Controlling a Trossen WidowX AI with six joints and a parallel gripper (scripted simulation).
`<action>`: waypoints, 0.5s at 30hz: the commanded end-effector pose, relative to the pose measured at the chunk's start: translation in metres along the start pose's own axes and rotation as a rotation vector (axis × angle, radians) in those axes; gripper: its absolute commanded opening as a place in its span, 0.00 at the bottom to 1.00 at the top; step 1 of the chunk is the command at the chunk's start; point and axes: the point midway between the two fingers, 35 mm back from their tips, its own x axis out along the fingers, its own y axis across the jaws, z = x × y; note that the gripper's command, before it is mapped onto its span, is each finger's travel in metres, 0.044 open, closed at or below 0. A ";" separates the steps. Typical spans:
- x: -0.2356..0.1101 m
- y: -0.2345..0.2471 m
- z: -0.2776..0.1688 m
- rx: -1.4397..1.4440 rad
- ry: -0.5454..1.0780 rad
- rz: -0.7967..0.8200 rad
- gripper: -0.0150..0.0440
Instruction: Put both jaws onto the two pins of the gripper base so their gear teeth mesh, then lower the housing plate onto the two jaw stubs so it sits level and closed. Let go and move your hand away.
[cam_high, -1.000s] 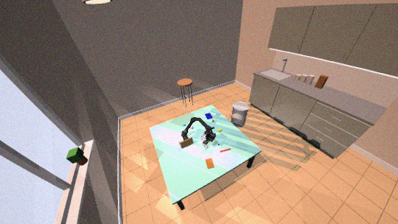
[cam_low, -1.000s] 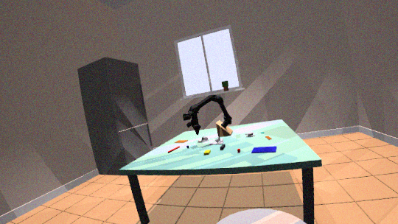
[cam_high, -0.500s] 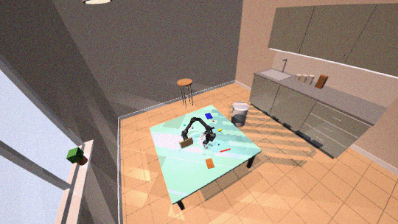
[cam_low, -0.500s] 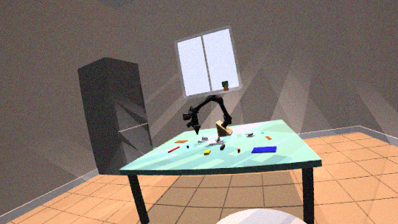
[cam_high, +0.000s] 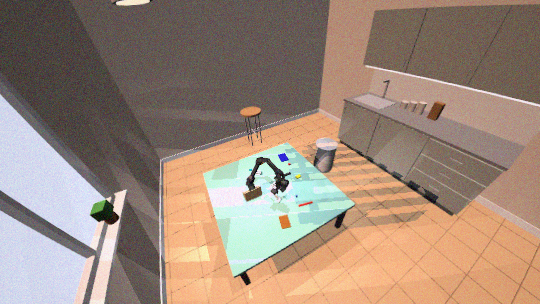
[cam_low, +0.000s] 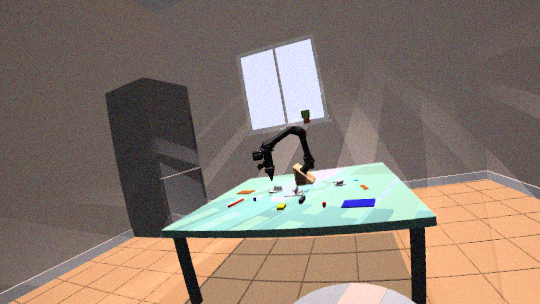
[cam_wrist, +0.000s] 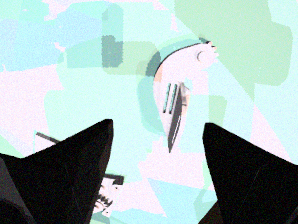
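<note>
A white curved jaw (cam_wrist: 187, 65) with small gear teeth at one end and a dark slotted, pointed end lies on the table in the wrist view. My gripper (cam_wrist: 159, 128) (cam_low: 271, 179) is open, part way, and nothing is between its fingers. It is above the jaw, whose pointed end shows between the fingertips. Another white part with dark teeth (cam_wrist: 106, 196) is partly hidden behind the left finger. In the exterior view, small white-grey parts (cam_low: 276, 189) (cam_low: 295, 192) lie below and beside the gripper, and one more (cam_low: 340, 183) lies farther right. Which is base, plate or second jaw I cannot tell.
A tan block (cam_high: 253, 194) (cam_low: 303, 175) stands by the arm's base. On the table (cam_high: 250, 250) are an orange pad (cam_high: 284, 222), a red bar (cam_high: 305, 204) (cam_low: 236, 203), a yellow block (cam_high: 298, 176) (cam_low: 281, 206), a blue pad (cam_high: 283, 157) (cam_low: 358, 203) and a small black piece (cam_low: 302, 199).
</note>
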 end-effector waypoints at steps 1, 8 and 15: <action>-0.001 -0.012 -0.015 0.103 0.003 -0.006 0.83; 0.008 -0.012 -0.015 0.108 0.003 -0.006 1.00; 0.039 -0.013 -0.016 0.108 0.004 -0.006 1.00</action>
